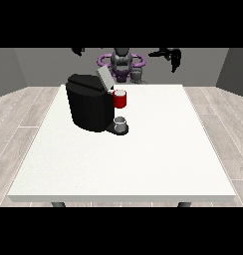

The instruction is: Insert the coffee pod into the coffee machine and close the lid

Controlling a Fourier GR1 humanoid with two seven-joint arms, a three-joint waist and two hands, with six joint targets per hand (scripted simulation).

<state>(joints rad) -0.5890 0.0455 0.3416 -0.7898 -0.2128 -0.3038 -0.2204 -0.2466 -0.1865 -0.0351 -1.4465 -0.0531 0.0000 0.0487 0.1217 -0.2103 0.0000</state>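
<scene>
The coffee machine [89, 107] stands on the white surface [143, 159] with its lid [104, 77] up. A grey thing [121, 123], maybe the pod, sits at its base below a red thing at the machine [120, 99]. Both hands hang high, well apart from it: the hand at the view's right [174, 58] and the hand at the view's left [78, 51]. Whether their fingers are curled cannot be told. The task looks barely started; next a hand must come down to the pod.

The coffee machine [88, 107] is a black, rounded box standing upright on the white worktop [143, 159], in its far half and towards the view's left edge. Its grey lid [104, 77] is raised, tilted up and back from the top. A red thing at the machine [120, 99] sits at the front, on the side facing the worktop's middle. Below it, a small grey thing [121, 123] rests on the machine's dark base; whether this is the pod cannot be told.
</scene>
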